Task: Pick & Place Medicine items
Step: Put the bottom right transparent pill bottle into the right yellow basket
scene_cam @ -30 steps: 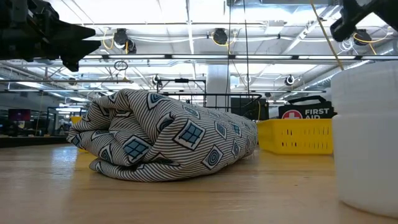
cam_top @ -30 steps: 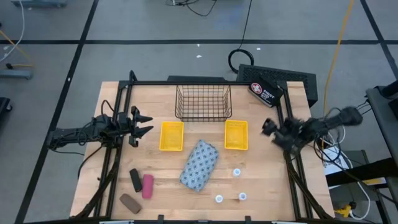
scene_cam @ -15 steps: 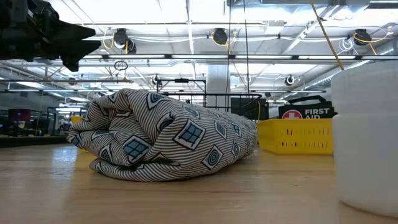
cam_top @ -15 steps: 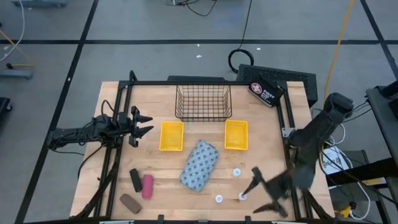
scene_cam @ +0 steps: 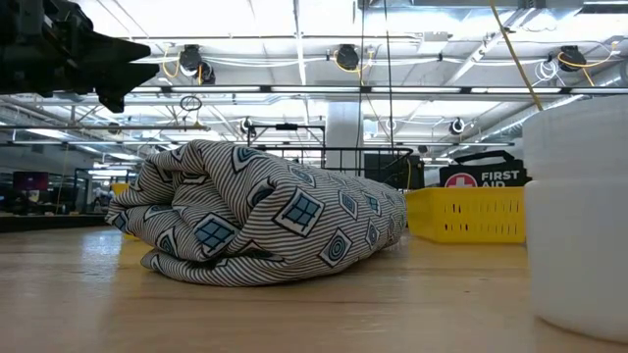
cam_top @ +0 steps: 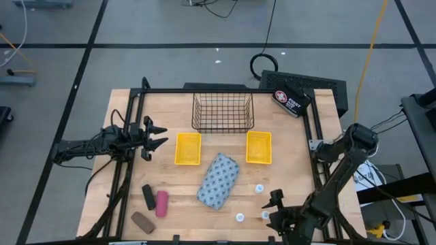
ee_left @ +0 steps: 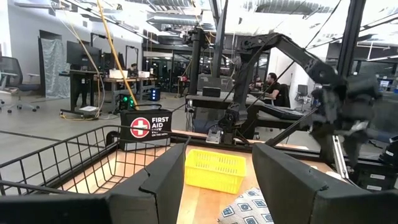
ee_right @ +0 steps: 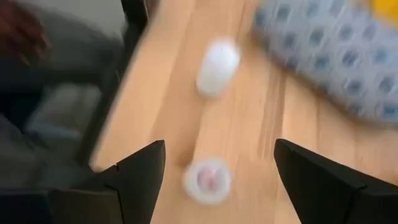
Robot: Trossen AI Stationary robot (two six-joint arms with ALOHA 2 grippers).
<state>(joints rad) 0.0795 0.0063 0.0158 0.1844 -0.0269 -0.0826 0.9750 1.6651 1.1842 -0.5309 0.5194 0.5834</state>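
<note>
**White bottles come under the right gripper as the arm swings in from the worktop's edge**

Dark and spread wide, the right gripper (cam_top: 278,216) now hangs low over the near right corner of the worktop (cam_top: 122,136), empty. A second ago it sat high over the right part of the worktop; it has swung down and inward since, and its fingers have parted on the way. My reading is that a first pick is about to begin, and nothing has been moved yet.

In the right wrist view a white bottle (ee_right: 207,180) sits between the two dark fingers (ee_right: 134,177), cap up, with another white bottle (ee_right: 217,67) farther ahead. From above, three such bottles (cam_top: 259,188) cluster just beside the gripper. They are round and upright, so they favour no direction.

Just beyond them lies the blue-grey patterned pouch (cam_top: 218,180), its long axis running diagonally from the near left toward the far right, pointing between the two yellow trays (cam_top: 189,148). Well apart, near the left corner, the black (cam_top: 148,197) and pink (cam_top: 162,203) pieces lie side by side, lengthwise front to back; the brown piece (cam_top: 142,222) is slanted.

The left gripper (cam_top: 155,135) has not moved, half open over the left edge.
</note>
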